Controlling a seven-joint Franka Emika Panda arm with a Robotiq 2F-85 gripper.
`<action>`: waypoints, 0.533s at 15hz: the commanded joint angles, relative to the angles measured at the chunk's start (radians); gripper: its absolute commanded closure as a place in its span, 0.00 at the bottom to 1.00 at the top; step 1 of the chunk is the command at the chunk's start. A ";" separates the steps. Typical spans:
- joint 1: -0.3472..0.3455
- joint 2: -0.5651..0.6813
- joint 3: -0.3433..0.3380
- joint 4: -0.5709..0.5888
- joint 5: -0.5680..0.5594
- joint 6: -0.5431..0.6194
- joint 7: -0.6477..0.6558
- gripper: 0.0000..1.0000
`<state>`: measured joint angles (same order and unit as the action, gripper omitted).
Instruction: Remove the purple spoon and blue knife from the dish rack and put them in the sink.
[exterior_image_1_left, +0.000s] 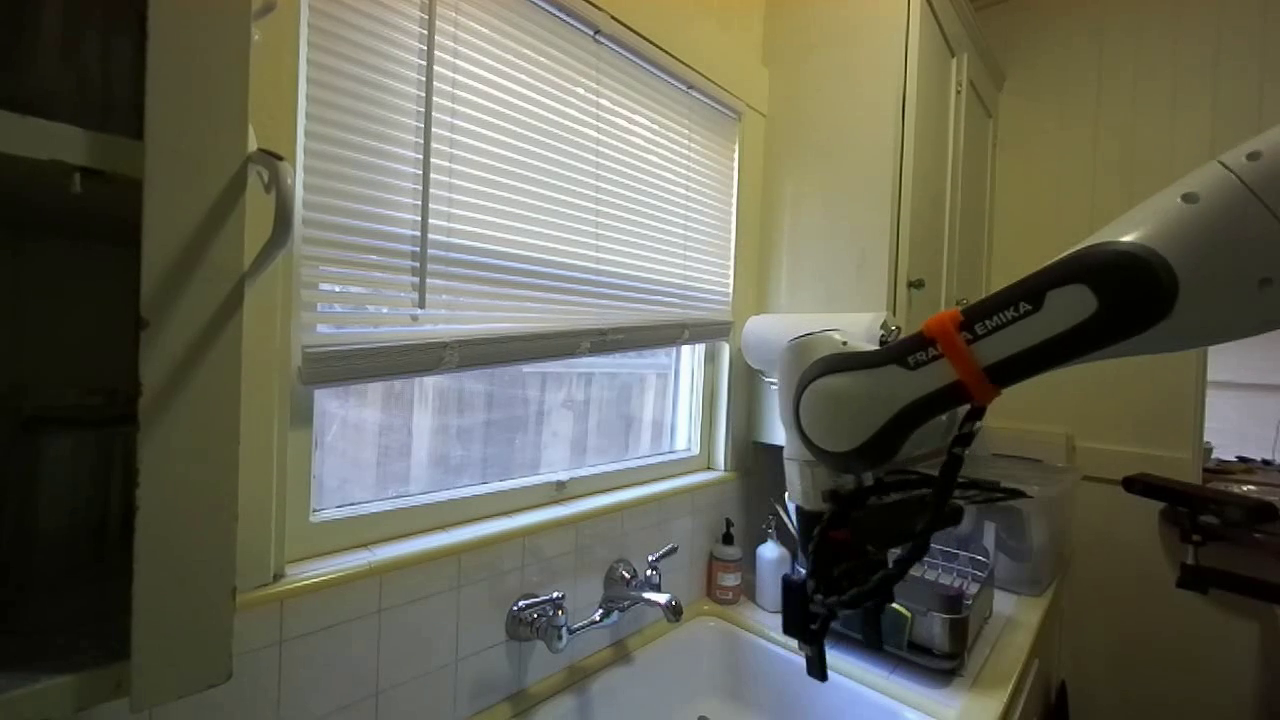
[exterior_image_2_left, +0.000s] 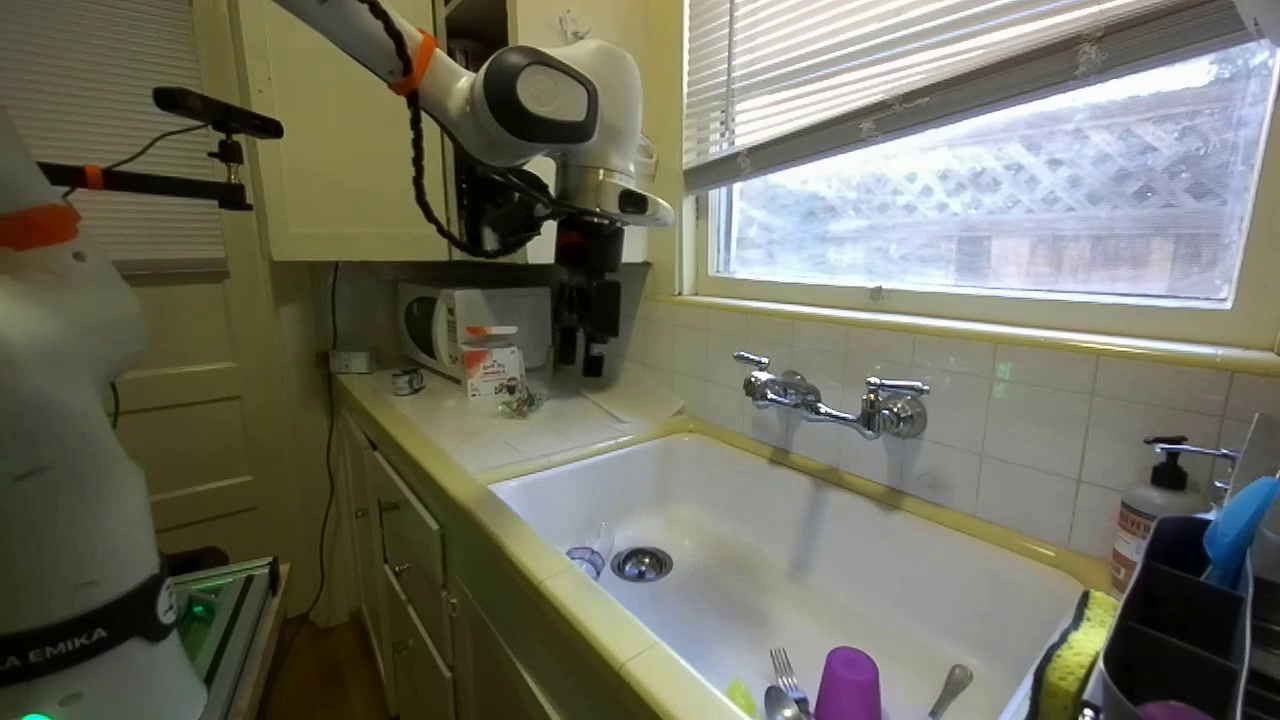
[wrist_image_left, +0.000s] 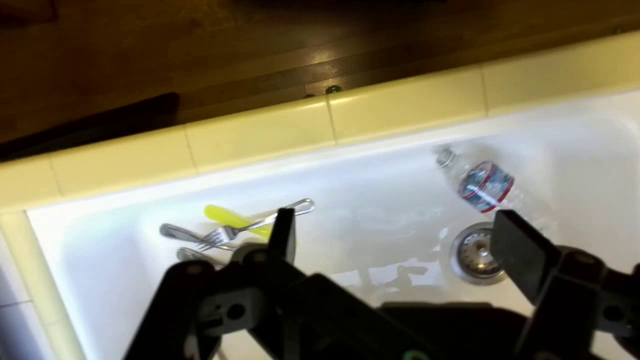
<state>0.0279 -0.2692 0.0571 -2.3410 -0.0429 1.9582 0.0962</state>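
Hovering over the sink (wrist_image_left: 370, 210) with empty fingers (wrist_image_left: 525, 255) spread wide, probably yet to pick, and must next cross to the rack (exterior_image_1_left: 952, 568) for the blue utensil (exterior_image_2_left: 1238, 528).

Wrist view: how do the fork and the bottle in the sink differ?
The fork is silvery; the bottle is see-through, labelled red and blue. The fork is slender; the bottle is much wider. The fork overlaps a yellow object; the bottle lies by the drain. Both lie in the sink.
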 joint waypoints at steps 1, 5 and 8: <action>-0.109 0.027 -0.113 -0.004 -0.021 0.072 0.004 0.00; -0.233 0.058 -0.245 0.041 -0.021 0.100 0.020 0.00; -0.308 0.095 -0.315 0.105 -0.028 0.137 0.051 0.00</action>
<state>-0.2265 -0.2209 -0.2177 -2.2977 -0.0580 2.0604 0.0976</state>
